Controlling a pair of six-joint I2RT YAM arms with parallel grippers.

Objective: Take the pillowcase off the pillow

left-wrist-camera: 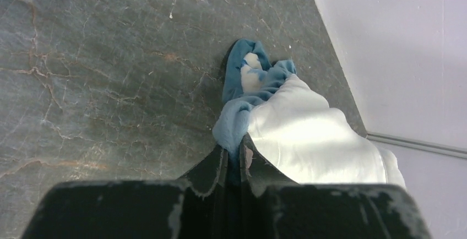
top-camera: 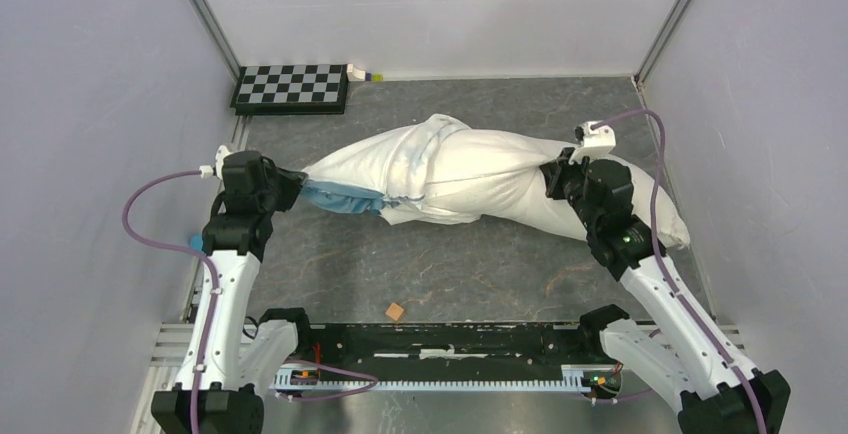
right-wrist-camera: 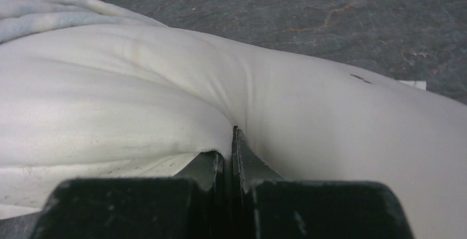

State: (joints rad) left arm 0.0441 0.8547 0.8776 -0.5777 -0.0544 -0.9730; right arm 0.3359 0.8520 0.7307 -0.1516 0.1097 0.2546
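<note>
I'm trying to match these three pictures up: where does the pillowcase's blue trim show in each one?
Top external: trim left of centre, at the left end effector.
Left wrist: trim in the centre, pinched by that end effector.
Right wrist: not in it; mostly the white pillow, with a fold of the pillowcase at upper left.
Shared landmark: the grey marbled table, in all three.

Even soft overhead light, faint shadows, wrist views blurred at near edge

The plump off-white pillow [top-camera: 500,189] is bared and pinched at the right gripper [top-camera: 550,179]. The white pillowcase [top-camera: 370,169], blue at its edge, is bunched over the end nearest the left gripper [top-camera: 292,186] and pinched there.
</note>
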